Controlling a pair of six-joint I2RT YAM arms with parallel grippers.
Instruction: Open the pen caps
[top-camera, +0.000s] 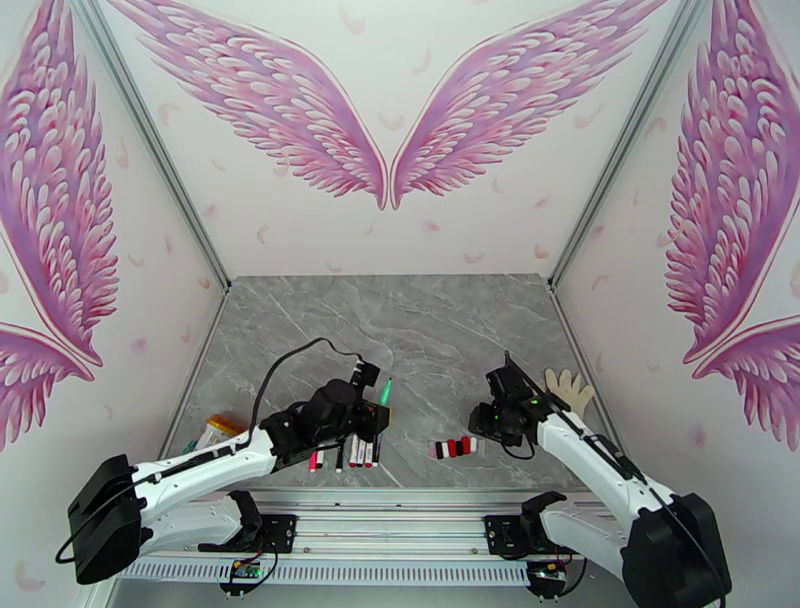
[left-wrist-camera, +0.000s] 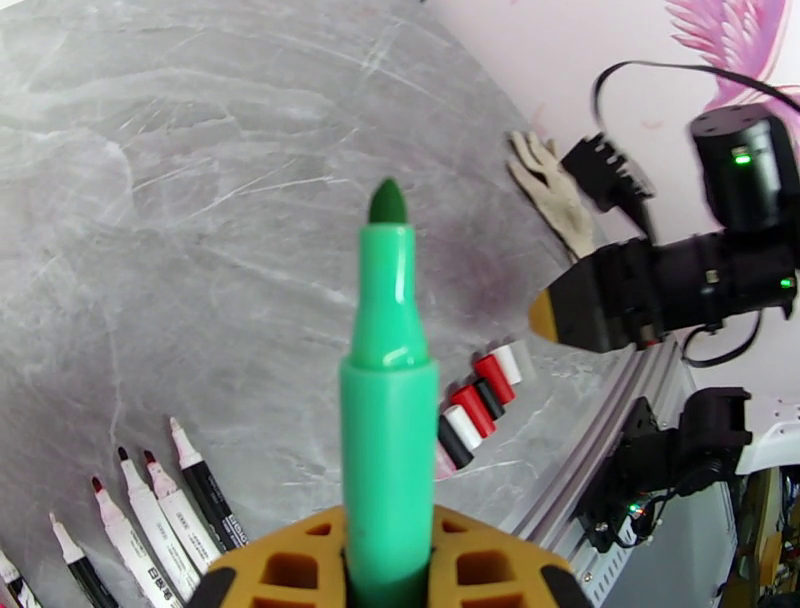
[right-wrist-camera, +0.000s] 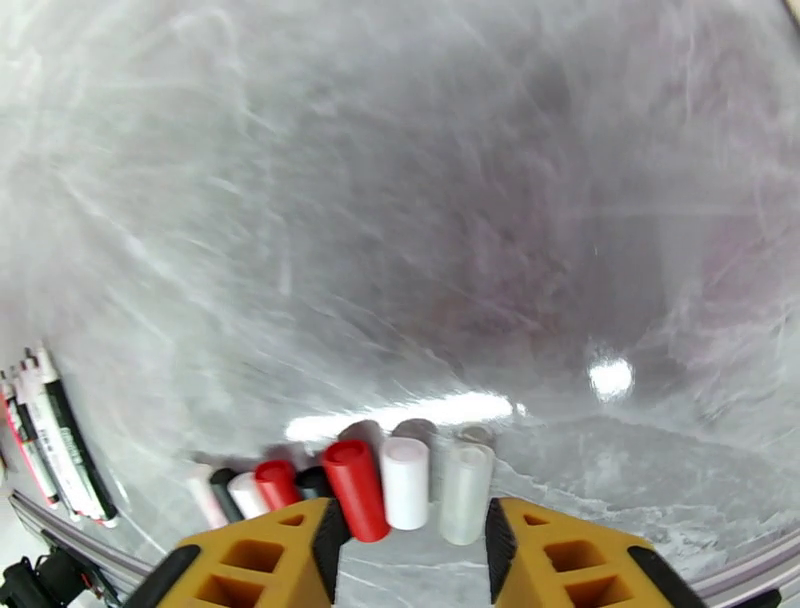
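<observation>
Gripping the uncapped green pen (left-wrist-camera: 388, 400) tightly, the left claw (left-wrist-camera: 390, 560) holds it clear. The right claw (right-wrist-camera: 418, 530), parted and empty, straddles the pen caps (right-wrist-camera: 385, 485) at the table's (right-wrist-camera: 400, 250) five o'clock. A crooked lift could scatter them.

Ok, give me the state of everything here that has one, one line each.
green pen: uncapped, tip bare, gripped
left hand: shut on the green pen
right hand: open, fingers apart
pen caps: off, lying in a row by the right hand
other pens: uncapped, lying side by side
glove: lying flat
</observation>
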